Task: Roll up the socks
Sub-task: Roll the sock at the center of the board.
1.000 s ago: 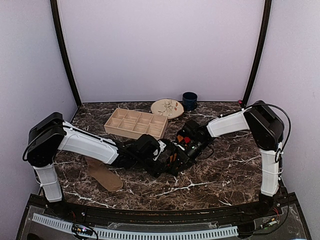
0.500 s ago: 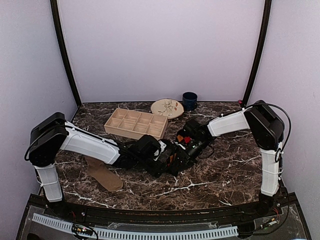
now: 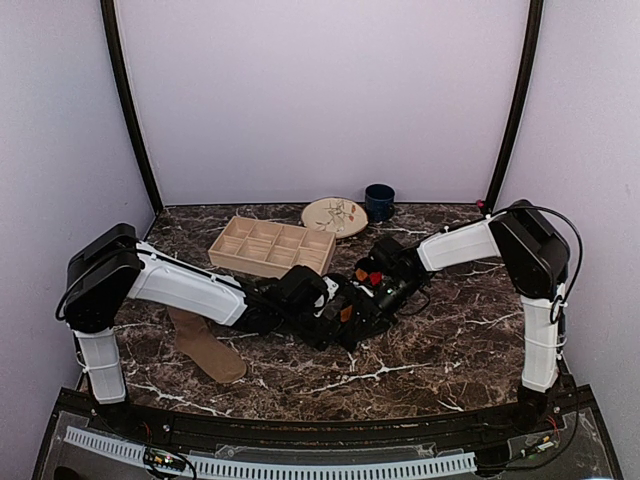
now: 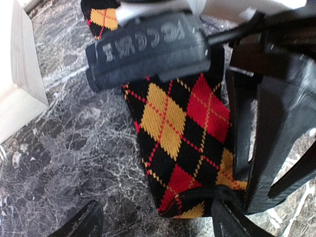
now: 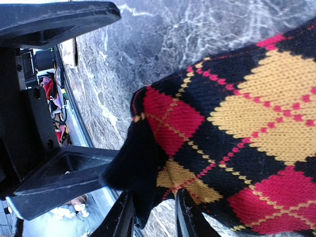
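The black sock with red and orange diamonds [image 3: 364,277] lies on the marble mid-table between both grippers. In the left wrist view this argyle sock [image 4: 182,133] runs down to its black-edged end, which sits inside my wide-open left gripper [image 4: 155,224], against the right-hand finger. My right gripper [image 5: 155,217] has its jaws parted, and the sock's black tip [image 5: 136,173] hangs loosely between them. The tan-brown sock [image 3: 205,345] lies flat at the front left, under the left arm, with neither gripper on it. From above, the left gripper [image 3: 343,313] and right gripper [image 3: 368,290] almost meet.
A wooden compartment tray [image 3: 270,247] stands behind the grippers, its pale wall [image 4: 19,89] close on the left. A patterned plate [image 3: 335,216] and a dark blue mug [image 3: 379,201] sit at the back. Walls enclose the table.
The left gripper has shifted slightly to the right. The left arm's shoulder and elbow moved a little right.
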You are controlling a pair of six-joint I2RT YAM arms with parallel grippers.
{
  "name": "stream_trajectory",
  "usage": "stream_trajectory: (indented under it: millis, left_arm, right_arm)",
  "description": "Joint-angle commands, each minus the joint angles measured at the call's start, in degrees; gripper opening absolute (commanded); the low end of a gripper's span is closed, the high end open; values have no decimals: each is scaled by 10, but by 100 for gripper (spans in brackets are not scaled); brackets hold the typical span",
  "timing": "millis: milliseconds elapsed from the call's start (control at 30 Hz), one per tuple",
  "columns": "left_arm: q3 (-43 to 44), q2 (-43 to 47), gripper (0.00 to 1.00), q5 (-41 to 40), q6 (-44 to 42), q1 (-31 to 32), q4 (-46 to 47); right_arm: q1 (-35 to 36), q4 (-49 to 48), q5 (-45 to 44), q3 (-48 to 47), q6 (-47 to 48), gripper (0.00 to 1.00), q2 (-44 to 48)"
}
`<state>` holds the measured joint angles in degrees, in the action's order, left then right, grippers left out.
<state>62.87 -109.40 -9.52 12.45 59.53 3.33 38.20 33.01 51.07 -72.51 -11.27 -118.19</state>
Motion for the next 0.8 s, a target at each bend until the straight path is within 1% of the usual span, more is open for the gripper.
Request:
stream_trajectory:
  millis: [0,433,600,767]
  left_arm:
    - [13,-11,78,-3,7,3,-13]
    - [14,-27,78,-22,44,-4,-35]
    - [19,-27,78,-47,72,-11,-63]
    - [24,-25,78,-51,99,-15,-88]
  right_arm:
    - [-7,-6,-10,-2,-8,29,0]
    - [-16,9,-34,-21,-10,30,2]
    - [-16,-1,-66,-9,-12,29,26]
    - [-17,-35,-91,17,-22,29,63]
